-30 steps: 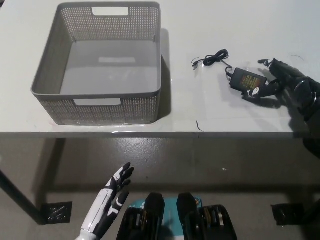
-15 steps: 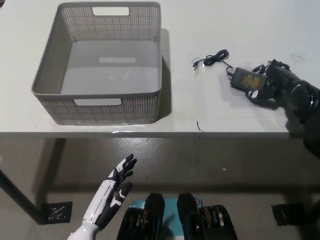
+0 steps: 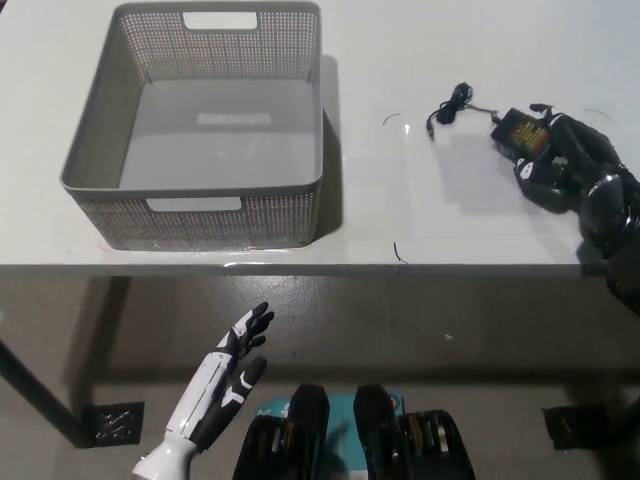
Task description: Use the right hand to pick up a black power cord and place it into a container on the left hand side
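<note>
Shifted since the earlier frame, the black power cord [image 3: 520, 131] now rides in the right hand [image 3: 565, 165], its coiled wire trailing toward 9 o'clock.

Black fingers [image 3: 545, 170] are wrapped round the adapter brick at about 2 o'clock on the white surface [image 3: 400, 200], likely because the brick gives a firmer hold than the thin wire. The grey basket [image 3: 195, 190] waits at 10 o'clock, well apart. At 7 o'clock, below the surface edge, the left hand [image 3: 225, 375] rests with fingers spread, holding nothing.
</note>
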`<control>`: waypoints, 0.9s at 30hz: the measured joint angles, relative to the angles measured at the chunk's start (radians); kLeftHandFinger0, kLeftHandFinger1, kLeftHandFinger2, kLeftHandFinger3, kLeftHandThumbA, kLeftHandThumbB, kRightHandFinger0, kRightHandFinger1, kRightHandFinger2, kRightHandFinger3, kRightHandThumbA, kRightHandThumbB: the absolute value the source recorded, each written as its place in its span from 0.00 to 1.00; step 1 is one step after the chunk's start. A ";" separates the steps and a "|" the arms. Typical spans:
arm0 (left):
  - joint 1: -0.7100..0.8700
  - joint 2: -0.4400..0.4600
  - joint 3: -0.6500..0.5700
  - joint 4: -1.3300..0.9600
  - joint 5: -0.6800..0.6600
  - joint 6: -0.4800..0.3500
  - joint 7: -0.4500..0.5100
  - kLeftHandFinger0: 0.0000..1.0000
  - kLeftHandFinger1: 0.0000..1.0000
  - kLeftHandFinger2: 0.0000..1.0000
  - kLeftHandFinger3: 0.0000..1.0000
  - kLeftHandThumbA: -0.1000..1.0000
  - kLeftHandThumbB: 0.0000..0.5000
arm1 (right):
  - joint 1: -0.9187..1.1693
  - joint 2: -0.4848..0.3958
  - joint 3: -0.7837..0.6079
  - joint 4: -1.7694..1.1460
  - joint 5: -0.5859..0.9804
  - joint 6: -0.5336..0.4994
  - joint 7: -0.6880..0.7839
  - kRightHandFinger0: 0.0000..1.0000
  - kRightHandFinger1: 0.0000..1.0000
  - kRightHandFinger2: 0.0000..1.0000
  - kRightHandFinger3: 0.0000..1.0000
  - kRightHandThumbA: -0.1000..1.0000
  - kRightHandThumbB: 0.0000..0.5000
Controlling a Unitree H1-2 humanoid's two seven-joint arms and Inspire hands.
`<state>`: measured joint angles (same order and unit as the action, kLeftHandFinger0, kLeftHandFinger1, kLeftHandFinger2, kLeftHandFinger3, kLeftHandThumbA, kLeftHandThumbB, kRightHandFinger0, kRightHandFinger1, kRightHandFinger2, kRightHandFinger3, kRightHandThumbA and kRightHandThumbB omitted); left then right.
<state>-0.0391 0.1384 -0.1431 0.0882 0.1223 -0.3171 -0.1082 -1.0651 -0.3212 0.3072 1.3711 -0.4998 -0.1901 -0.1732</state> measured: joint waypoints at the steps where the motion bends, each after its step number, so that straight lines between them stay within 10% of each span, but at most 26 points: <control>1: 0.000 0.000 0.000 0.000 0.001 0.001 0.000 1.00 1.00 1.00 1.00 0.93 0.56 | 0.000 0.000 0.000 0.000 0.003 -0.002 -0.006 0.15 0.59 0.90 0.98 0.00 0.23; 11: -0.004 0.000 0.000 0.000 0.013 0.006 0.000 1.00 1.00 1.00 1.00 0.93 0.55 | -0.016 -0.003 -0.017 -0.011 0.018 -0.051 -0.083 0.00 0.41 0.74 0.88 0.00 0.26; 27: -0.008 0.000 0.000 0.000 0.014 0.009 0.000 1.00 1.00 1.00 1.00 0.92 0.53 | -0.223 -0.018 -0.068 -0.204 0.030 -0.070 -0.127 0.00 0.42 0.72 0.79 0.00 0.32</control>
<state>-0.0473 0.1388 -0.1431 0.0880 0.1363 -0.3083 -0.1081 -1.2886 -0.3395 0.2390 1.1670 -0.4700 -0.2597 -0.3000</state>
